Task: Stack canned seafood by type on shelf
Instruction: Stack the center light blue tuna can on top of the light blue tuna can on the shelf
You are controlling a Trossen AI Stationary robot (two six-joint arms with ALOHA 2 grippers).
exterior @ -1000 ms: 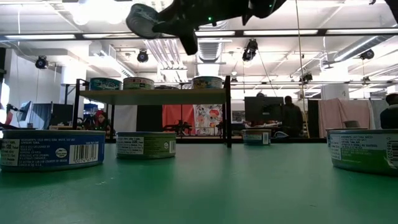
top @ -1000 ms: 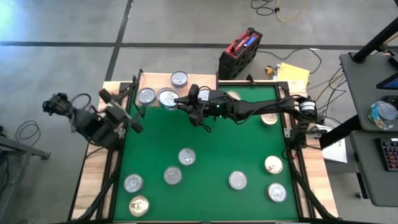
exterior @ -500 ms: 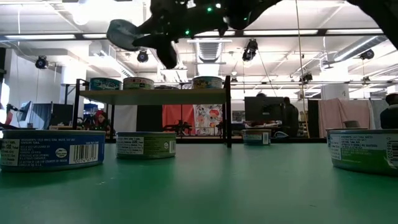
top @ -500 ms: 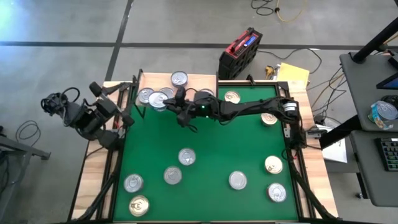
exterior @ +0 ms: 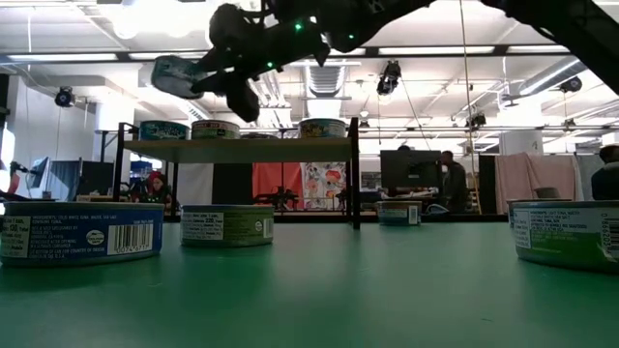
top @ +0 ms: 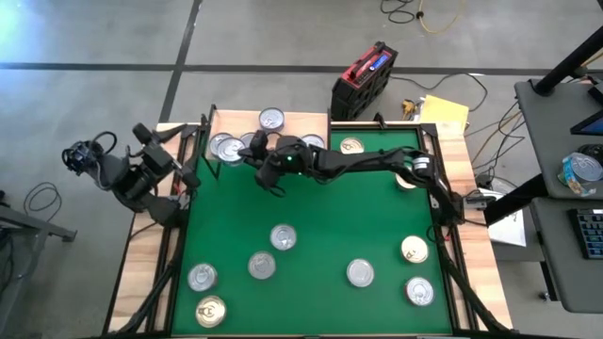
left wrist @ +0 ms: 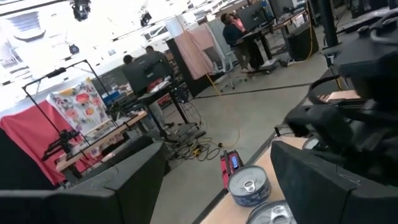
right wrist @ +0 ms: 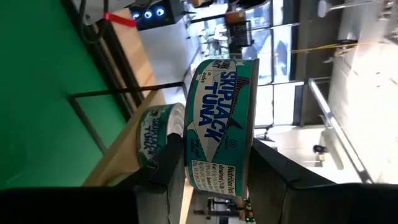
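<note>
My right gripper [top: 247, 151] reaches level from the table's right over the shelf [top: 311, 121], a light-wood board on black legs at the mat's far left, and is shut on a teal-sided tuna tin [right wrist: 217, 118]. In the low view that tin [exterior: 179, 75] hangs above the shelf's left end [exterior: 145, 147]. Four more tins [exterior: 215, 129] stand on the board. My left gripper [top: 158, 162] waits open beyond the mat's left edge, level with the shelf. My right gripper pinches the tuna tin between its two fingers, one on each flat face [right wrist: 188, 163], so the printed side wall faces the wrist camera. The fingers [right wrist: 169, 177] come level from the table's right. The tin is lifted clear above the shelf, lying nearly flat.
Several tins lie scattered on the green mat [top: 311, 207], among them ones at the near left [top: 202, 276] and near right [top: 419, 291]. A red case [top: 363, 80] sits on the floor behind the table. People stand far off in the room.
My right gripper has carried the tuna tin toward the table's left, along above the shelf to its left end, sinking slightly; it stays shut on the tin. My left gripper has drawn back toward the table's left edge, away from the mat.
</note>
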